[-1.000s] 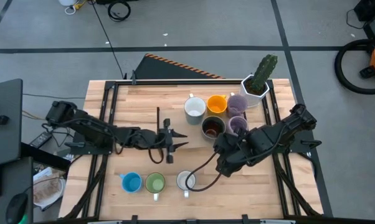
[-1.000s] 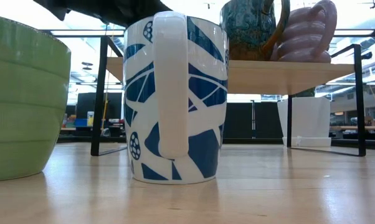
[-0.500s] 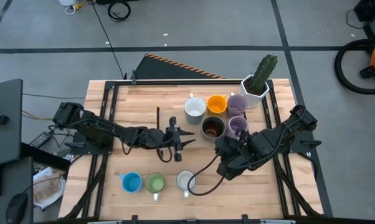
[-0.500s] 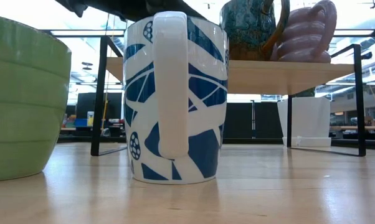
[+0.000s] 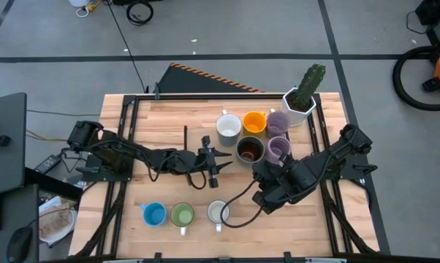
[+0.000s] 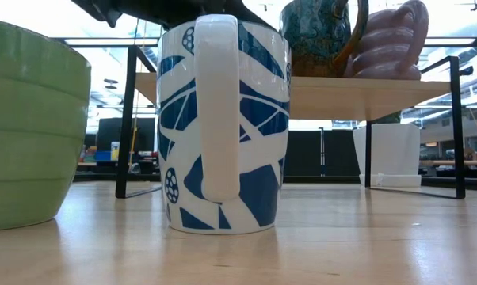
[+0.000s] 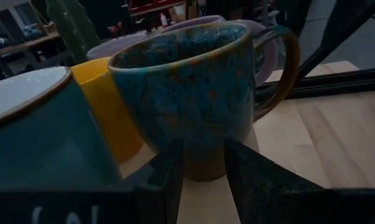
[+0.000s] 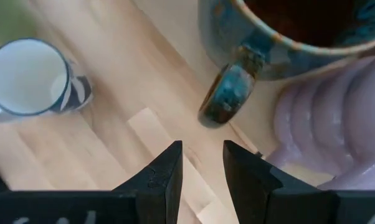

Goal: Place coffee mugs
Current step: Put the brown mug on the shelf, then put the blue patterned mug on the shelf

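Observation:
Five mugs stand on a raised wooden shelf (image 6: 365,95): white (image 5: 229,126), orange (image 5: 254,122), two lilac (image 5: 278,120) (image 5: 278,148) and dark brown (image 5: 249,150). On the table's near part stand a blue mug (image 5: 154,214), a green mug (image 5: 181,215) and a white mug with a blue pattern (image 5: 218,212). My left gripper (image 5: 218,164) is open, level, pointing at the dark brown mug (image 7: 194,106) and just short of it. My right gripper (image 5: 260,177) is open and hovers beside that mug's handle (image 8: 228,93), touching nothing.
A white hexagonal pot with a cactus (image 5: 302,96) stands at the shelf's far right corner. The shelf rests on black metal legs (image 6: 126,119). A dark cable (image 5: 238,208) loops from the right arm down past the patterned mug. Bare wood lies between the near mugs and the shelf.
My left gripper has moved toward the table's right, closing on the dark brown mug, with its fingers still open. The right gripper has sunk and turned a little; all the mugs have stayed where they were.

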